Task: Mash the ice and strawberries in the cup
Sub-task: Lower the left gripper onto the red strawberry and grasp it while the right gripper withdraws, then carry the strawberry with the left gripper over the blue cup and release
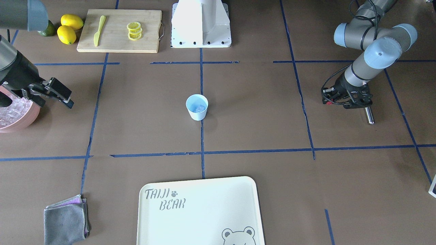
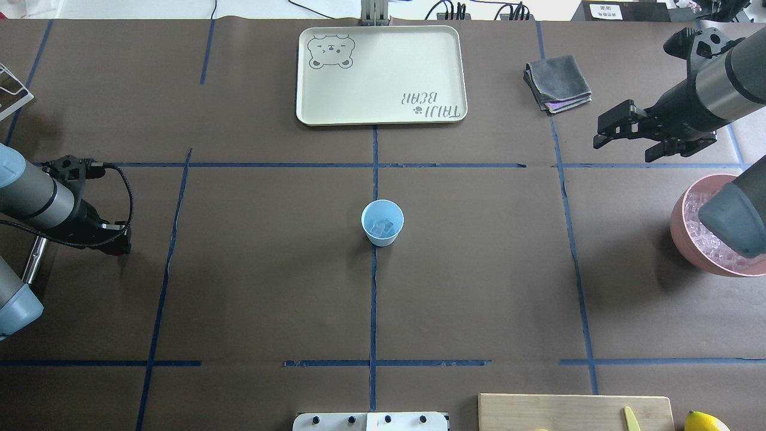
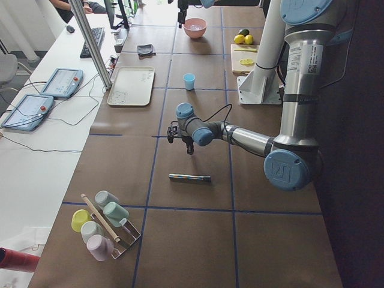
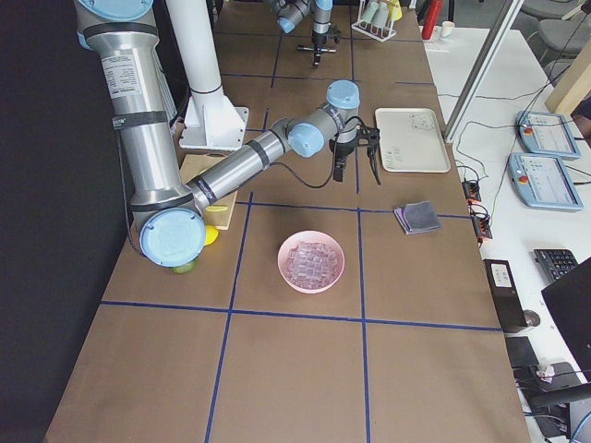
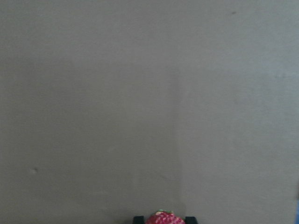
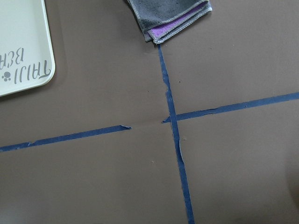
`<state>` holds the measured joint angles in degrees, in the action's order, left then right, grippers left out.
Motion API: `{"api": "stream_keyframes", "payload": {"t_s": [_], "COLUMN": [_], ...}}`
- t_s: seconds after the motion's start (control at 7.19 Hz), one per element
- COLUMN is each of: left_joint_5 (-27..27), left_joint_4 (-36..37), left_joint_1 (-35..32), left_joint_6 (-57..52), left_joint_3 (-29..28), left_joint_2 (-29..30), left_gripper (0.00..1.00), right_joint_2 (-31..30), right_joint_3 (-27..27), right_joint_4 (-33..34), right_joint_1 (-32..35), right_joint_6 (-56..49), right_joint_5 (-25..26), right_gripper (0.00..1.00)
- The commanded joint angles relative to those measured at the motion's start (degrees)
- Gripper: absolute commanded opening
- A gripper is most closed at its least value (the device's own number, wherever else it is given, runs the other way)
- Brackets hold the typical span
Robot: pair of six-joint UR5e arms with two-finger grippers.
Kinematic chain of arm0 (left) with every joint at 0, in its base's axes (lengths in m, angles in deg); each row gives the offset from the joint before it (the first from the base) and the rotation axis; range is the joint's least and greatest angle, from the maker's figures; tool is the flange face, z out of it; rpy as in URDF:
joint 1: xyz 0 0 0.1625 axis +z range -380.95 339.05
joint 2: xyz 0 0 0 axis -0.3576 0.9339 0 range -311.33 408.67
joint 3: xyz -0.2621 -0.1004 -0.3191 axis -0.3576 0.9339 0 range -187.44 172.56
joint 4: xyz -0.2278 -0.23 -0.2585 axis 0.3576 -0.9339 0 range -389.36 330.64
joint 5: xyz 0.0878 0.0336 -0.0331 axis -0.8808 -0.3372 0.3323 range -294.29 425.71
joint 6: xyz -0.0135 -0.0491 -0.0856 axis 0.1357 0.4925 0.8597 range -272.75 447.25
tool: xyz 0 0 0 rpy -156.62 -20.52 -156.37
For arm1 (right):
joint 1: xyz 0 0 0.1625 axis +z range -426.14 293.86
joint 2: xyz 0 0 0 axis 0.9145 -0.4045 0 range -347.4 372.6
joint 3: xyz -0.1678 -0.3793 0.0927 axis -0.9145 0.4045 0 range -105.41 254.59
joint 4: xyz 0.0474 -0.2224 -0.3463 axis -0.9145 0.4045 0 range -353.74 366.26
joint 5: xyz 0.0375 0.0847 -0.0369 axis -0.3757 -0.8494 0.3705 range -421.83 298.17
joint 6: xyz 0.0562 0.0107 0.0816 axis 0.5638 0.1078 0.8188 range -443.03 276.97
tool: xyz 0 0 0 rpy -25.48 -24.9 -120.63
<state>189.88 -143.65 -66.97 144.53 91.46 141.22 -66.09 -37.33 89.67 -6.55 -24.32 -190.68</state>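
In the front-facing view, the small light blue plastic cup [image 1: 197, 115] at the table's centre already holds clear ice cubes [image 1: 198, 108]. The right gripper [image 1: 64, 95] hangs spread and empty.

In the overhead view, the left gripper [image 2: 118, 243] is well apart from the cup.

In the left wrist view, it grips the small red strawberry [image 5: 163, 219]. Adding it and mashing are left to do.

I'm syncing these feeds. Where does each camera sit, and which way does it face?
Front-facing: across the table, facing the robot's base; left arm on view's right, right arm on left.
Overhead: behind the robot, looking forward and down; both arms.
Exterior left: table's left end; left arm near.
Exterior right: table's right end; right arm near.
Left wrist: down at bare table; left gripper tips around strawberry.
Right wrist: down at tape, cloth, tray corner; no gripper.
Shared: overhead and front-facing show the cup.
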Motion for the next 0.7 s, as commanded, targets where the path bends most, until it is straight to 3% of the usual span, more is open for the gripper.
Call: {"api": "stream_keyframes", "payload": {"t_s": [0.0,0.56], "left_joint_5": [0.54,-0.33], "left_joint_4": [0.29,0.55], "left_joint_1": [-0.04,8.46], "left_joint_6": [4.20,29.94], "left_joint_3": [2.52,0.69], "left_joint_2": [5.15,24.92], "left_gripper": [0.00,0.00], "right_joint_2": [-0.05,-1.02], "right_joint_3": [-0.22,-0.05], "right_joint_4": [0.00,-0.44], "right_joint_1": [0.08,0.26], "right_joint_6": [0.00,-0.26], "right_joint_5": [-0.09,-0.18], "right_gripper": [1.00,1.00]}}
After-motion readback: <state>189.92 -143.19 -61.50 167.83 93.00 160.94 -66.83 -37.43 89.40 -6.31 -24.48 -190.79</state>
